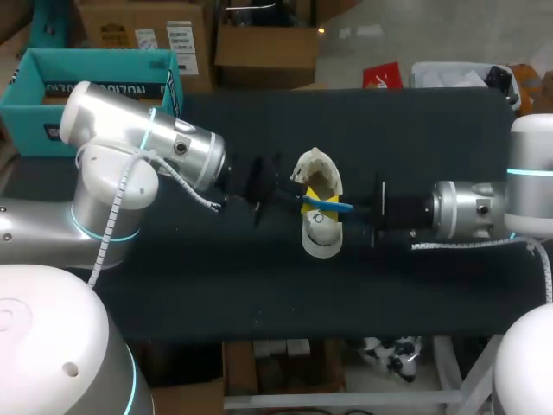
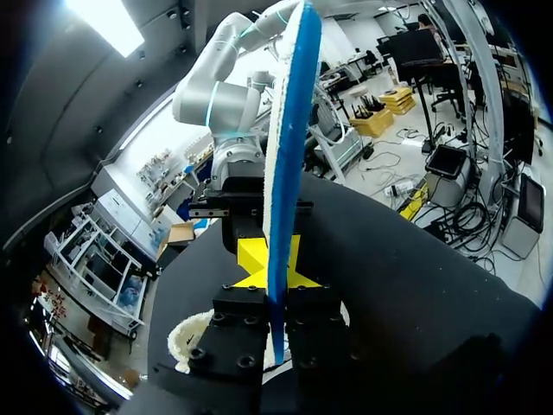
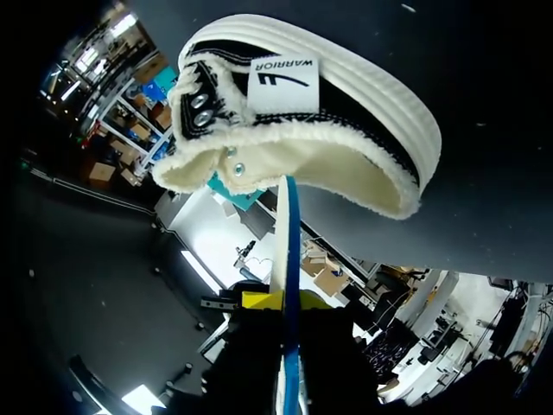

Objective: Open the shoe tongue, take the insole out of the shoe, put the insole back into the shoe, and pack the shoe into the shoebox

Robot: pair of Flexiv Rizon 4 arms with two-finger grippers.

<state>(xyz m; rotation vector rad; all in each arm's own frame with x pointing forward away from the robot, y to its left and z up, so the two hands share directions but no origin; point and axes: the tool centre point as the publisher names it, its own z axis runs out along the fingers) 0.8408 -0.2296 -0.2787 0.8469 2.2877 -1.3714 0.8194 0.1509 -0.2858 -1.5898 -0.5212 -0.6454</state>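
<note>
A cream shoe point(image 1: 323, 239) with fleece lining and a black side lies in the middle of the black table point(image 1: 259, 285). Just above it a blue-and-white insole point(image 1: 328, 205) stands upright between my two grippers. My left gripper point(image 1: 304, 204) is shut on the insole's middle, and so is my right gripper point(image 1: 352, 209). In the left wrist view the insole point(image 2: 289, 130) runs edge-on out of my left gripper point(image 2: 270, 281), with the shoe's fleece point(image 2: 186, 341) below. In the right wrist view the insole point(image 3: 285, 233) rises from my right gripper point(image 3: 282, 303) toward the shoe point(image 3: 346, 104).
A teal shoebox point(image 1: 52, 91) stands open at the table's back left, behind my left arm. The black tabletop stretches bare in front of the shoe and behind it.
</note>
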